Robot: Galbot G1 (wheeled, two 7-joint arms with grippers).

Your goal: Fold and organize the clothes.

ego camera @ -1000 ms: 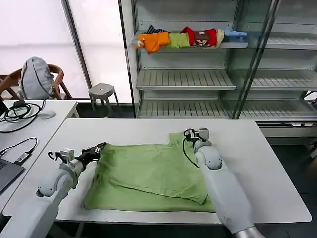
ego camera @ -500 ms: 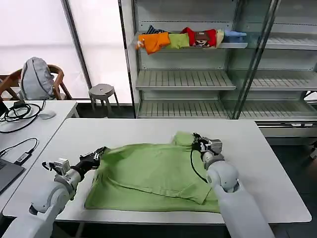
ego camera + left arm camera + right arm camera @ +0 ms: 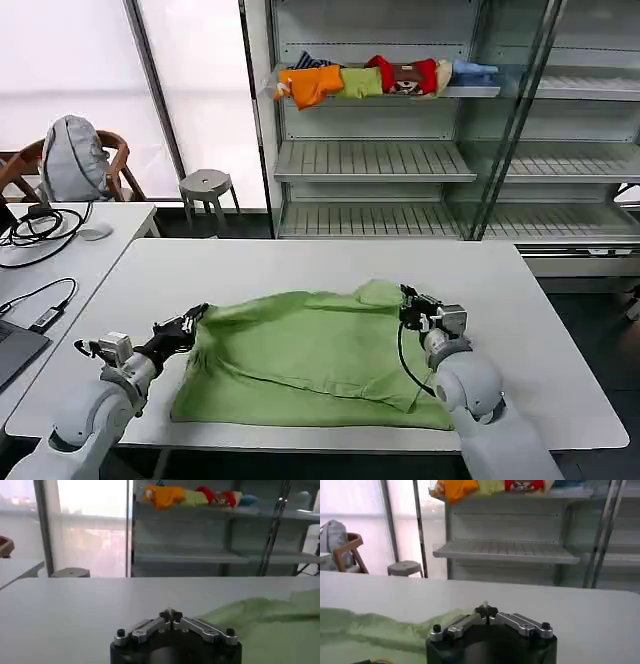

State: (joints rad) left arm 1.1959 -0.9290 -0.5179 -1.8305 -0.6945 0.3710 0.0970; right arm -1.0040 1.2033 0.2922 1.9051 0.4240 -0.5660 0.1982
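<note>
lying rumpled across the white table [image 3: 300, 262], the green shirt [image 3: 310, 355] is pinched at both sides. left gripper [image 3: 192, 322], arm low and stretched forward, has its fingers together on the shirt's left edge; right gripper [image 3: 408, 305] is clamped on the upper right edge. no readable writing anywhere.

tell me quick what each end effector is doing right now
Left end effector: closed on the far left edge of the green shirt.
Right end effector: closed on the shirt's far right edge, near the collar.
</note>
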